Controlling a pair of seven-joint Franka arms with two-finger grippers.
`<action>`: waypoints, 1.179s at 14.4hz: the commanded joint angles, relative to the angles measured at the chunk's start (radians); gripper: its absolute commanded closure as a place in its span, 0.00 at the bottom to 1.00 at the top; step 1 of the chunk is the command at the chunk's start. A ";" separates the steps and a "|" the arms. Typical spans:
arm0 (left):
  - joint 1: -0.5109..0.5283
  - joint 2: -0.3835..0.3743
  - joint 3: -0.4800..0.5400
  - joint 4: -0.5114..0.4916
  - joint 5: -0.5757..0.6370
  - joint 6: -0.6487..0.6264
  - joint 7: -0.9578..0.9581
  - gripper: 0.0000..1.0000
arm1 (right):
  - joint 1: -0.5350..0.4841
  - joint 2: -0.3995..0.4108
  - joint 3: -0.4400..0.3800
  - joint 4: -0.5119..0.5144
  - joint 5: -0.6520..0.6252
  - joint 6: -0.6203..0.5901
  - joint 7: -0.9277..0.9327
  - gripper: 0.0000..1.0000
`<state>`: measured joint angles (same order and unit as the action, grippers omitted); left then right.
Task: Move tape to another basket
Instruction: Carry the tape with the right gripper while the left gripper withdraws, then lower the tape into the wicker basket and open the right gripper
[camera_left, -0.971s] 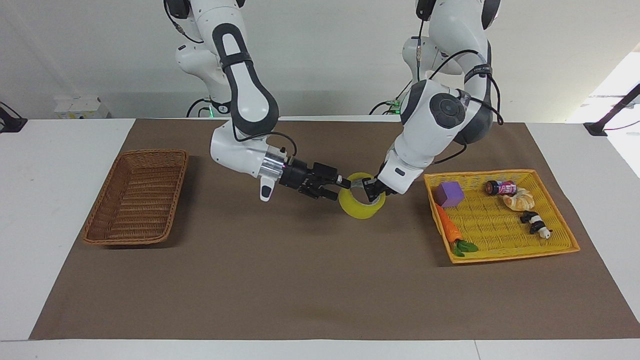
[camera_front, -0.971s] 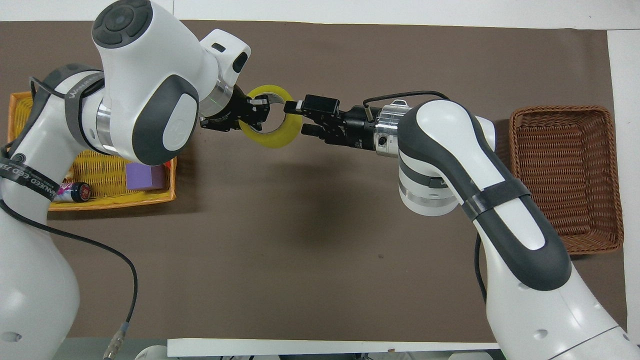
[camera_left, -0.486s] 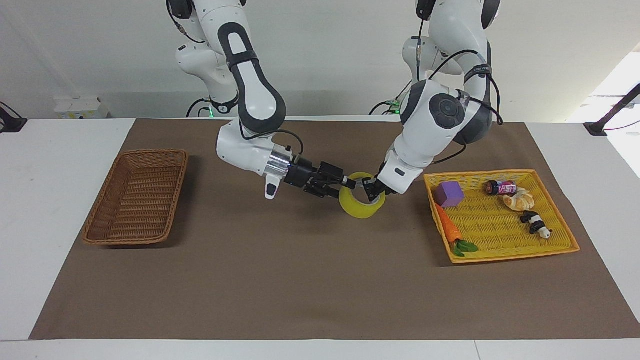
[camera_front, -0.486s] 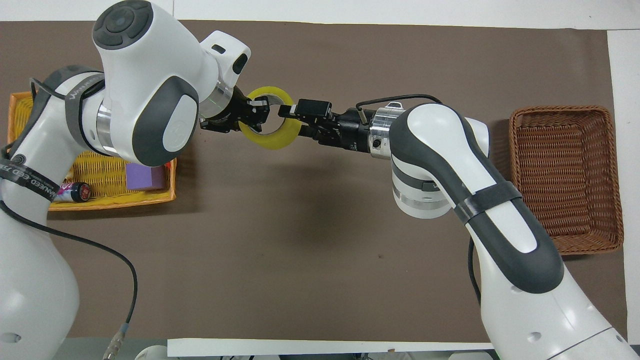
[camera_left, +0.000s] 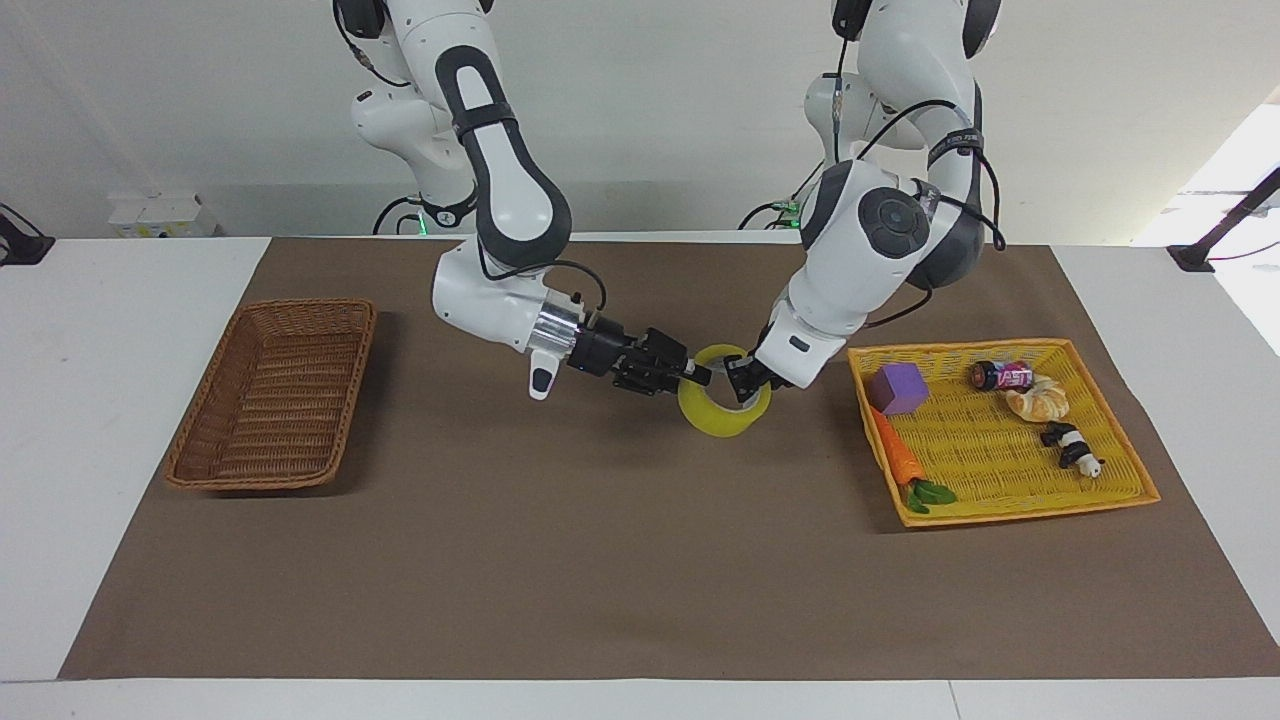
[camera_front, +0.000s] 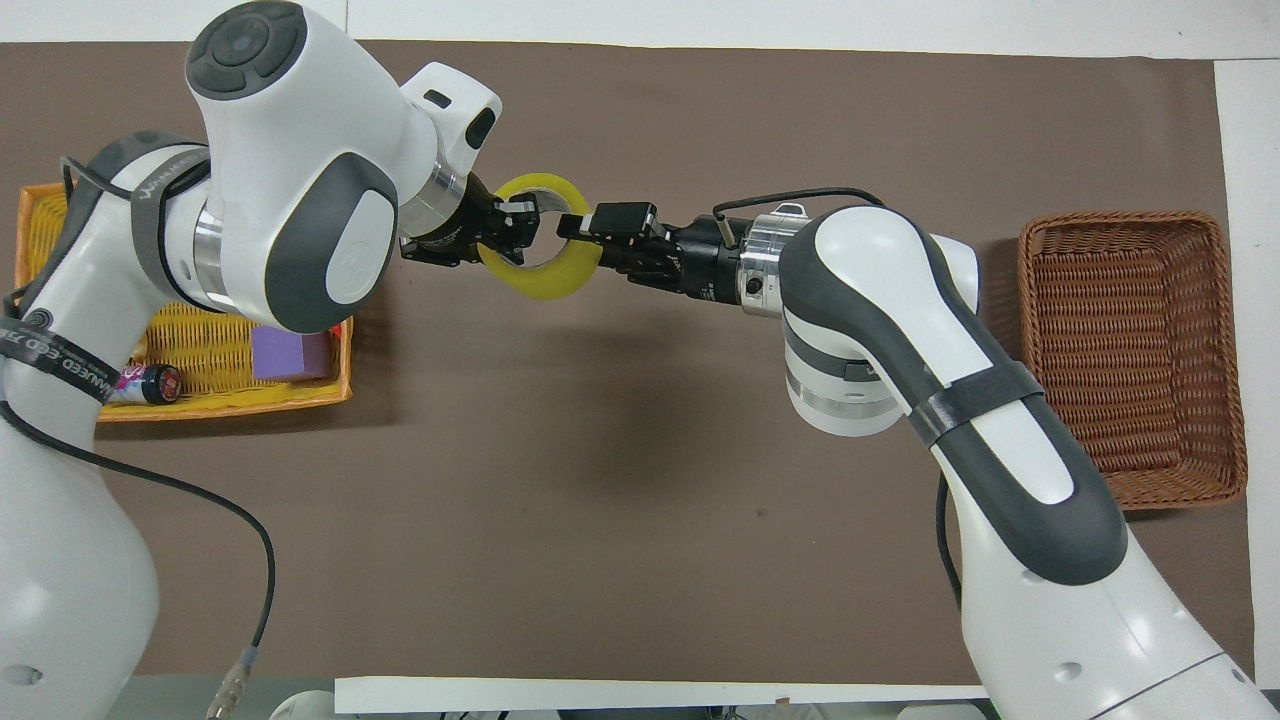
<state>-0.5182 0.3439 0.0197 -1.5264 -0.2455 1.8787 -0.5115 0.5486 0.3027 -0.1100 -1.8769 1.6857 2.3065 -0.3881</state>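
I hold the tape (camera_left: 724, 404) above the desk's (camera_left: 150, 280) middle, between the baskets: my left gripper (camera_left: 742, 383) and right gripper (camera_left: 697, 377) both clamp its wall. It seems light, stiff and slick; the brown basket (camera_left: 270, 400) waits near the right arm's edge.

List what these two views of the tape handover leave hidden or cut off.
- Yellow tray, overhead view: the left arm covers most of it, hiding the carrot, bun and panda toy.
- Tape, facing view: the left gripper and right gripper cover parts of its rim.
- Arm bases: cut off at the top edge in the facing view and the bottom edge in the overhead view.
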 joint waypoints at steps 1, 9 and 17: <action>-0.020 -0.043 0.006 -0.041 -0.014 0.002 -0.009 0.65 | 0.001 0.012 0.000 0.018 0.011 0.013 0.006 1.00; 0.068 -0.121 0.055 0.034 0.052 -0.191 0.049 0.01 | -0.048 -0.004 -0.008 0.016 -0.099 -0.025 0.000 1.00; 0.407 -0.160 0.058 0.028 0.140 -0.233 0.460 0.01 | -0.609 -0.016 -0.011 0.064 -0.524 -0.562 -0.074 1.00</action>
<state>-0.1630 0.2040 0.0882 -1.4879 -0.1219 1.6620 -0.1289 0.0703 0.3014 -0.1362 -1.8258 1.2272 1.8545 -0.4353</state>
